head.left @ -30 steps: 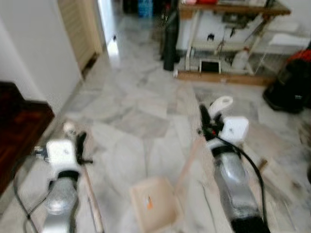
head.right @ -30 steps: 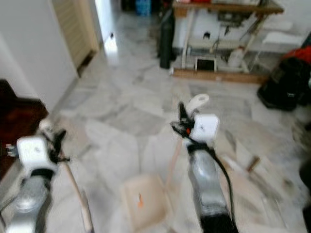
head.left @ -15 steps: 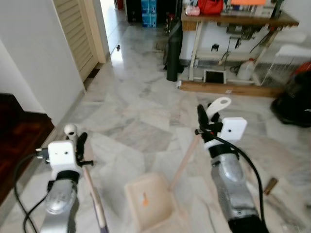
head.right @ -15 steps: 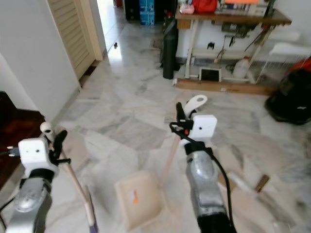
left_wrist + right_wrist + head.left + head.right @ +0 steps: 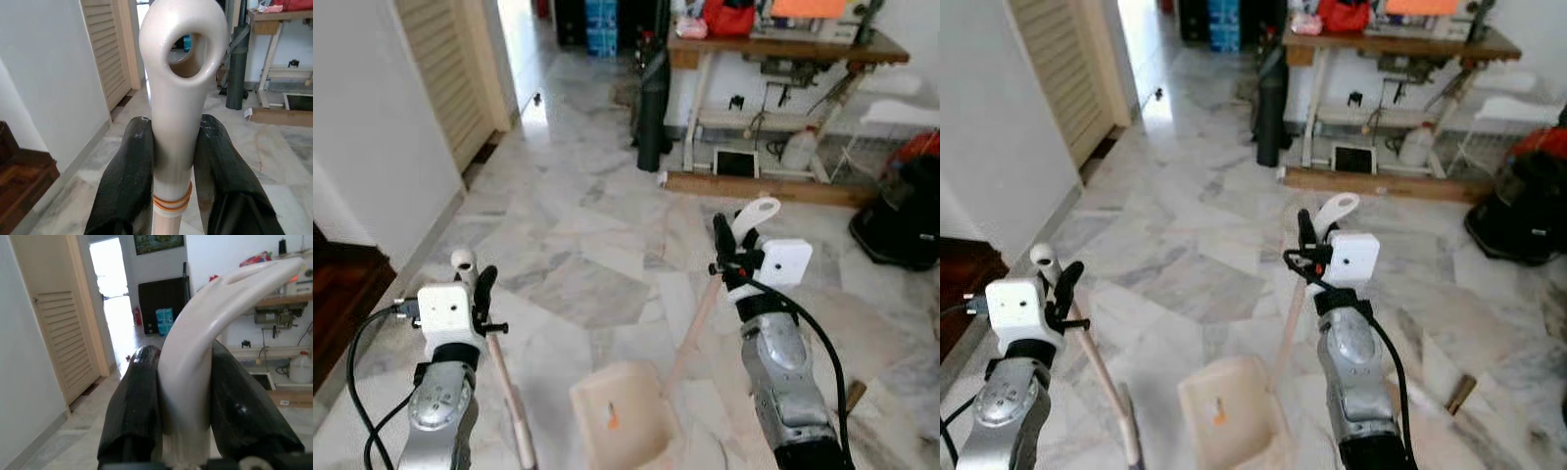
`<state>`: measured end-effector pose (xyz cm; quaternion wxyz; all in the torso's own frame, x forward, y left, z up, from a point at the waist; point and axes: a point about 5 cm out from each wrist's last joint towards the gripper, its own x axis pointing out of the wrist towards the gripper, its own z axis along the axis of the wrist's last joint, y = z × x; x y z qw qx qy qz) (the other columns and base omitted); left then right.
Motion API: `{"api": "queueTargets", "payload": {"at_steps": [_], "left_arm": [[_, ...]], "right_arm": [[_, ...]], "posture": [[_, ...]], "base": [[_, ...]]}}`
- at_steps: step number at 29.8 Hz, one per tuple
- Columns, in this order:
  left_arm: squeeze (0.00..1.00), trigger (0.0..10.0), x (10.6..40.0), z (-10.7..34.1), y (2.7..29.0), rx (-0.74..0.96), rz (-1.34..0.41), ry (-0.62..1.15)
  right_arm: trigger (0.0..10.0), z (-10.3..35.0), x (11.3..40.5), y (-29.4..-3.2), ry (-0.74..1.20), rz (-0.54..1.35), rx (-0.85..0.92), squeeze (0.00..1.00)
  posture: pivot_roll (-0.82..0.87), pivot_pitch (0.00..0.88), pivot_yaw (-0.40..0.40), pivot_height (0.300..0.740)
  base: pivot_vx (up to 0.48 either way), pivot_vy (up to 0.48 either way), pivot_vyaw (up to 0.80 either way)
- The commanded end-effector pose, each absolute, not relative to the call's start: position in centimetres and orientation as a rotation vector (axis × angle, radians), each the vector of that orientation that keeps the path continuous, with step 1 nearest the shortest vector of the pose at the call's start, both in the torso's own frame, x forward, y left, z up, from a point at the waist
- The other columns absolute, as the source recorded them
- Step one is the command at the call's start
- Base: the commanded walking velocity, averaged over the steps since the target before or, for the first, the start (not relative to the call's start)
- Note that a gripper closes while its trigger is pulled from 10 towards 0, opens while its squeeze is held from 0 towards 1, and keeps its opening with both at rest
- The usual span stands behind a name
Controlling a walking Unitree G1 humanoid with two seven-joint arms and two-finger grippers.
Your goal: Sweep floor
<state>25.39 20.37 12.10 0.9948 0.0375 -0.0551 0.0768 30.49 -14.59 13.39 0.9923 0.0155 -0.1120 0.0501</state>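
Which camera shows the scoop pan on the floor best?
The left eye view: the beige dustpan sits almost whole on the marble floor between both arms. The right eye view shows it too, near the bottom edge. The right wrist view shows its curved handle top, gripped by the right claw.

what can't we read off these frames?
- Broom head: the broom handle runs off the bottom edge of the left eye view.
- Orange mark inside the dustpan: too small to identify.
- Dirt on the marble floor: none can be told from the veining.

Grey marble floor (image 5: 597,225), louvred door (image 5: 445,78), wooden workbench (image 5: 773,44) ahead.
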Motion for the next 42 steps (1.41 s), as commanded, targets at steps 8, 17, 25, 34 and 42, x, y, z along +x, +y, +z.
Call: {"api": "queueTargets", "payload": {"at_steps": [8,17,25,34,42], "left_arm": [[0.0,10.0,25.49,13.43,20.53,0.077,0.162,-0.171],[0.0,10.0,25.58,13.53,20.52,0.074,0.165,-0.172],[0.0,10.0,25.6,13.55,20.61,0.076,0.168,-0.172],[0.0,10.0,25.55,13.53,20.68,0.075,0.168,-0.17],[0.0,10.0,25.63,13.52,20.59,0.07,0.163,-0.174]], "right_arm": [[10.0,15.41,31.01,-14.5,-0.302,0.111,0.017,0.0],[10.0,15.52,31.12,-14.48,-0.3,0.109,0.02,0.0],[10.0,15.46,31.13,-14.52,-0.294,0.106,0.029,0.0],[10.0,15.34,31.24,-14.63,-0.283,0.099,0.03,0.0],[10.0,15.18,31.34,-14.64,-0.27,0.099,0.03,0.0]], "posture": [[-0.01,0.022,-0.005,0.74],[-0.01,0.046,-0.007,0.74],[-0.01,0.053,-0.006,0.74],[0.0,0.057,-0.005,0.74],[0.0,0.05,-0.005,0.74]], "base": [[0.384,0.0,0.0],[0.385,0.0,0.0],[0.382,0.0,0.0],[0.344,0.0,0.0],[0.067,0.0,-0.4]]}}
